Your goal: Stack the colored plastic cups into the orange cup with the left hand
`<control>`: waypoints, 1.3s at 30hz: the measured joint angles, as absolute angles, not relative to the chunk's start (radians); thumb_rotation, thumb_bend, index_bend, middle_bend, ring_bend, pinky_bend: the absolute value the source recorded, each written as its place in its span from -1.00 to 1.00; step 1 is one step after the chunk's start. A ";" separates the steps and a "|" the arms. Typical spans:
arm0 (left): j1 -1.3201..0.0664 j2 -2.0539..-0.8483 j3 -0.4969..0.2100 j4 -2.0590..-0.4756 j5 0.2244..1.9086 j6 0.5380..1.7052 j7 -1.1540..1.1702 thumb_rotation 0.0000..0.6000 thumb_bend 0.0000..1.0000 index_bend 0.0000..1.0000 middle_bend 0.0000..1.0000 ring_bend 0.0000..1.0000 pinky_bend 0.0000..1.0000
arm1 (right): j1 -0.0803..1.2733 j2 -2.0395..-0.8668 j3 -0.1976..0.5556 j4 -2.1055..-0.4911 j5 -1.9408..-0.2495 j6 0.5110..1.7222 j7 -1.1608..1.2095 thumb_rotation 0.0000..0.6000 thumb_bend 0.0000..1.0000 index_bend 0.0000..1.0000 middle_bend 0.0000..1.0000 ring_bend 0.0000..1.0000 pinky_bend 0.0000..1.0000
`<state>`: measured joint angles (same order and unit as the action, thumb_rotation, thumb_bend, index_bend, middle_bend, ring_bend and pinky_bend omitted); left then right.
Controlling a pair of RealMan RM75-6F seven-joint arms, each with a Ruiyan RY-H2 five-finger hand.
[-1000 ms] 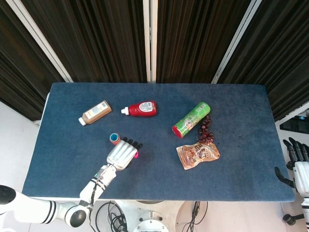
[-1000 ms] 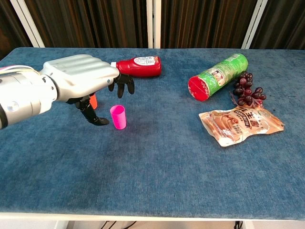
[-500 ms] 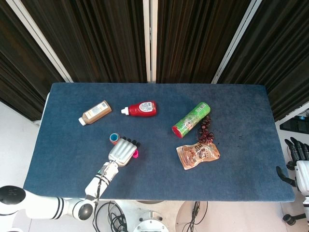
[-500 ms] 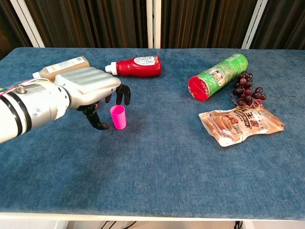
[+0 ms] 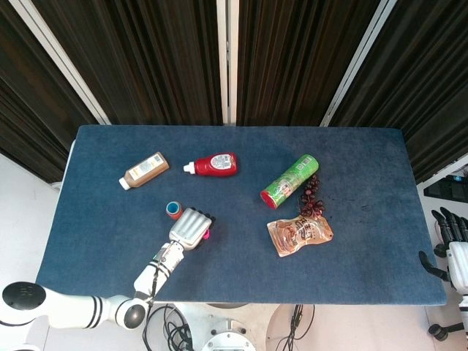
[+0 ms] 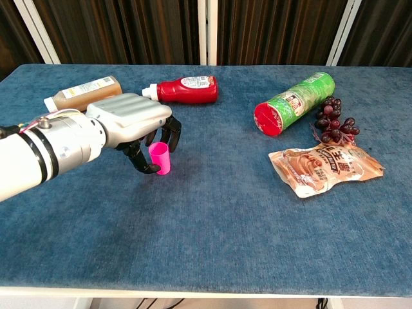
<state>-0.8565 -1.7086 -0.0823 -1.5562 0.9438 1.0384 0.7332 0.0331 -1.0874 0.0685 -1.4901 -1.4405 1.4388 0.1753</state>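
Observation:
A pink cup [image 6: 160, 158] stands upright on the blue table [image 6: 212, 219]; in the head view only a sliver of the pink cup [image 5: 207, 234] shows beside my left hand [image 5: 191, 228]. My left hand [image 6: 132, 122] hangs over the cup, its thumb against the lower left side and its fingers [image 6: 172, 134] curled down behind the rim. The cup rests on the cloth. The orange cup [image 5: 173, 210], with a blue cup inside, stands just beyond the hand; the hand hides it in the chest view. My right hand [image 5: 452, 245] hangs off the table's right edge, fingers apart and empty.
A brown bottle [image 6: 82, 93] and a red ketchup bottle [image 6: 187, 89] lie behind the hand. On the right side of the table lie a green can [image 6: 293, 103], grapes [image 6: 333, 121] and a snack pouch [image 6: 325, 168].
My left hand has come down and shifted right, so the thumb and fingers now bracket the pink cup. The cup has not moved. The right hand stays still.

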 measured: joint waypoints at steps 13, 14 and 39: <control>-0.848 -1.690 -0.092 -1.589 0.957 1.047 0.719 1.00 -0.43 0.09 0.07 0.13 0.11 | 0.029 -1.086 0.068 -1.493 -1.443 1.448 0.172 1.00 -0.43 -1.00 -1.00 -1.00 -1.00; -0.847 -1.682 -0.094 -1.604 0.960 1.054 0.720 1.00 -0.43 0.09 0.07 0.13 0.11 | 0.029 -1.086 0.069 -1.494 -1.443 1.449 0.172 1.00 -0.43 -1.00 -1.00 -1.00 -1.00; -0.776 -1.435 -0.182 -1.711 0.841 1.133 0.639 1.00 -0.43 0.07 0.06 0.12 0.09 | 0.030 -1.077 0.068 -1.530 -1.458 1.462 0.141 1.00 -0.43 -1.00 -1.00 -1.00 -1.00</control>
